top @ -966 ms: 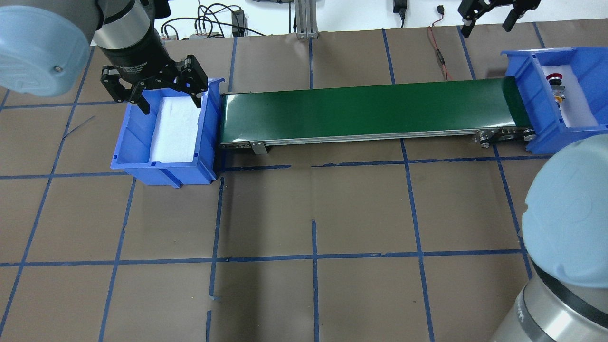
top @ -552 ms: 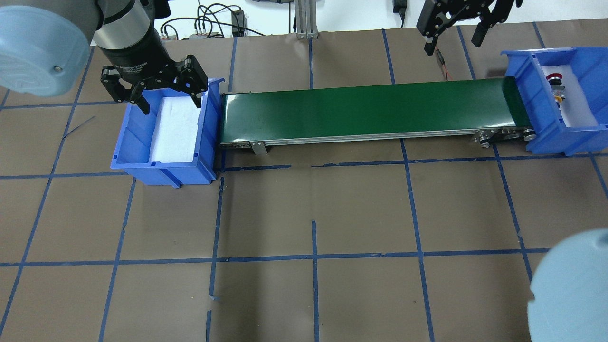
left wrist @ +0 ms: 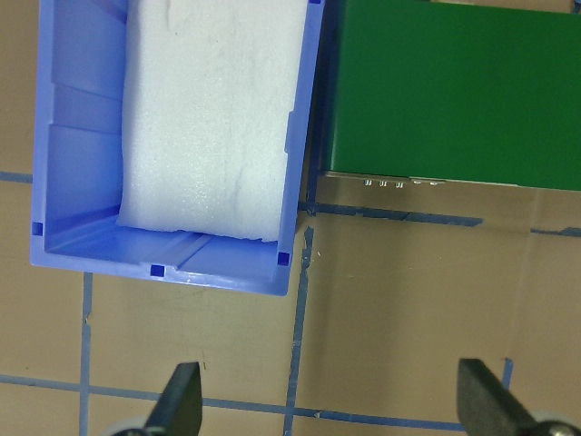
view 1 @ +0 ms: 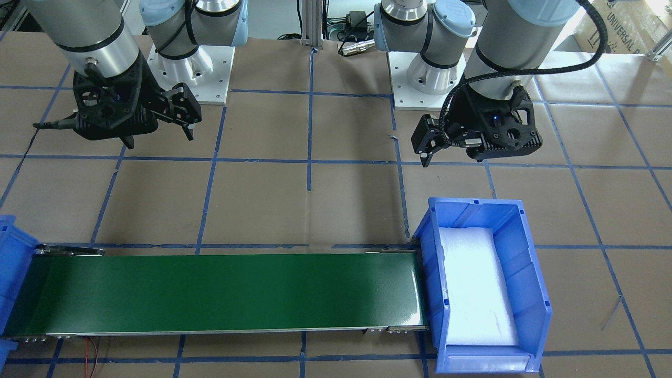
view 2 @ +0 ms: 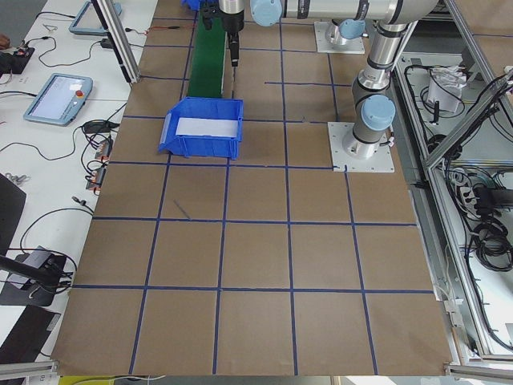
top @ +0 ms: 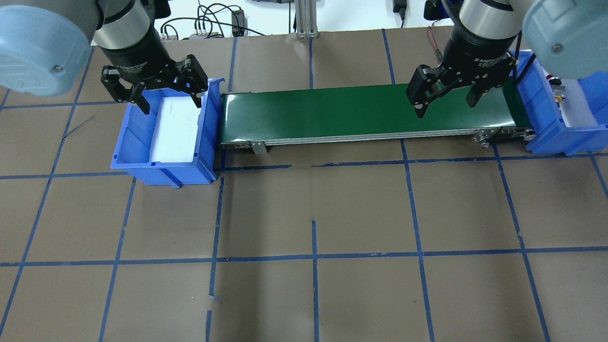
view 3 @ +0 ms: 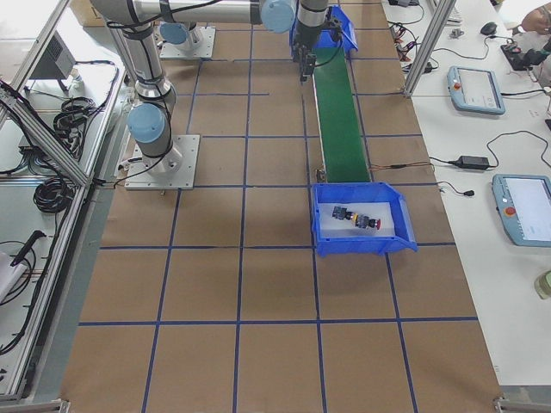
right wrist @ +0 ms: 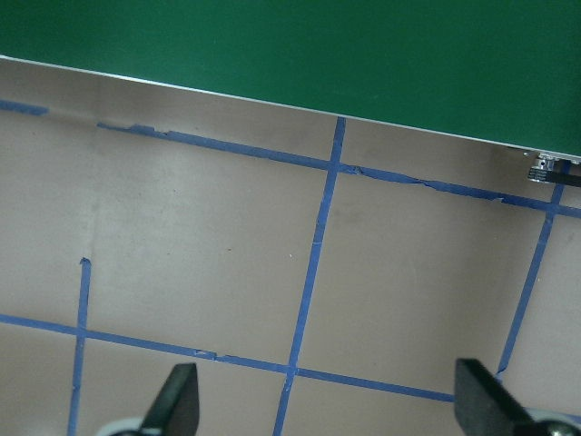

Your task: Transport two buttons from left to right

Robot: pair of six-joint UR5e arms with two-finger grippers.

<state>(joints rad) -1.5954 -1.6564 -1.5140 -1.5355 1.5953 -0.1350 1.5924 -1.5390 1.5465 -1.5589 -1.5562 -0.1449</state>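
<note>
1. Lying on their sides on white foam, the 2 buttons (view 3: 357, 217) are found inside the right bin (view 3: 362, 245), which is butted against the right end of the conveyor belt (top: 332, 111).
2. The red cap (view 3: 376, 224) is seen further from the belt; the yellow cap (view 3: 355, 217) sits between the 2 dark block bodies.
3. The left bin (top: 209, 133), at the belt's left end, is seen to hold only its foam pad (top: 173, 128), so the transport is judged complete.
4. The left gripper (top: 170, 103) is held high near the belt's left end, on the robot's side; its jaws are spread wide and nothing is held.
5. The right gripper (top: 445, 107) is held high near the belt's right end, also on the robot's side; its jaws are likewise spread wide and nothing is held.
6. The buttons are judged light, rigid and hard-shelled, not fragile under a moderate squeeze.
7. The domed caps are expected to be smooth and slippery, so a pinch there would be avoided.
8. The flat opposite faces of a block body are judged the best place to be gripped.
9. Some rolling on the soft foam may be expected if a cap is nudged.
</note>
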